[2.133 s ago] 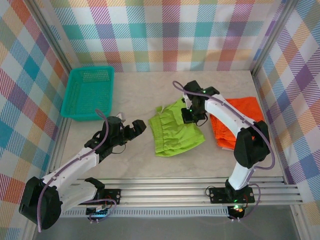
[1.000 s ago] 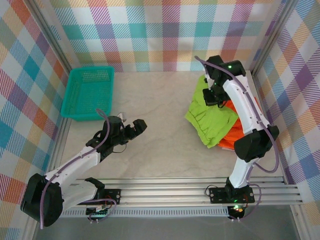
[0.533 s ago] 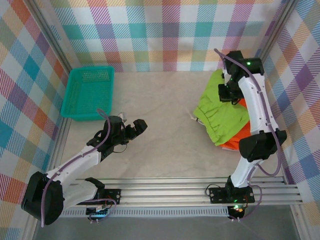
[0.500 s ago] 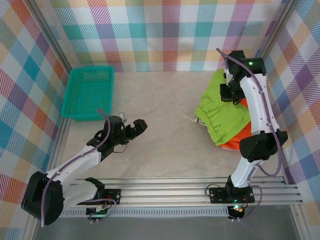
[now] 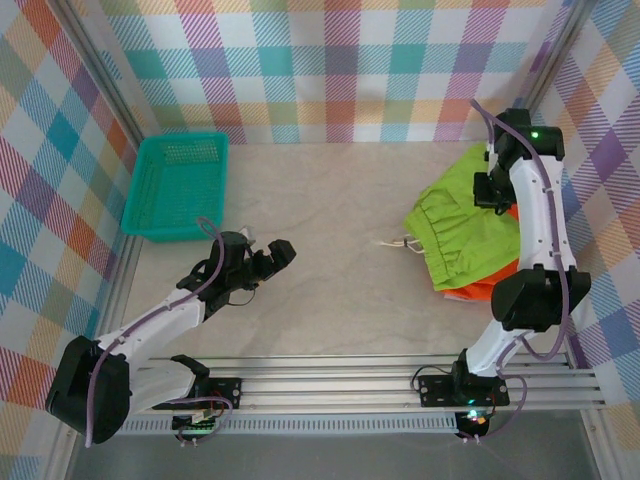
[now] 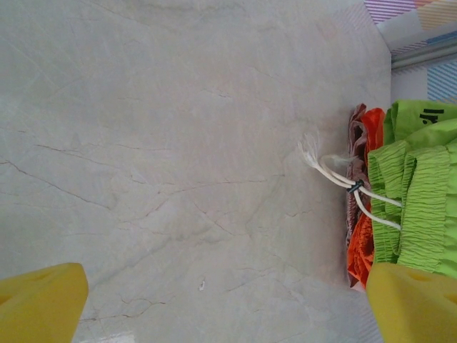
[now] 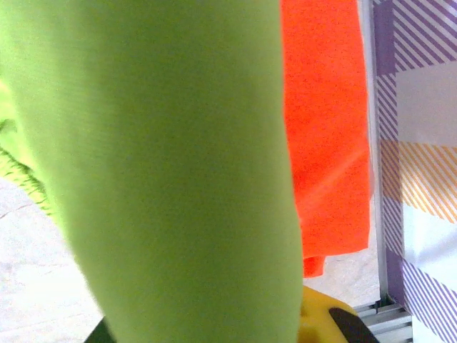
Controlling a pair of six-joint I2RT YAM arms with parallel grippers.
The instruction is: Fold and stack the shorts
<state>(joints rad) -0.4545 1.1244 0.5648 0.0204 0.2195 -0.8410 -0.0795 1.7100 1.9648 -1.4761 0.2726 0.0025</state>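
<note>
Top external: right gripper (image 5: 492, 192) clenched on the lime green shorts (image 5: 465, 235), draped over the orange shorts (image 5: 470, 293) by the right wall; left gripper (image 5: 278, 252) gaping. If I release off-centre, the pile probably slumps crooked.

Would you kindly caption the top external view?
Right gripper holds green shorts over orange shorts; left gripper hovers open.

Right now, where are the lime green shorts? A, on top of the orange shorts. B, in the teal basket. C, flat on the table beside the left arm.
A: the lime green shorts lie over the orange shorts on the right, with orange showing below their near edge; the teal basket stands far to the left.
</note>
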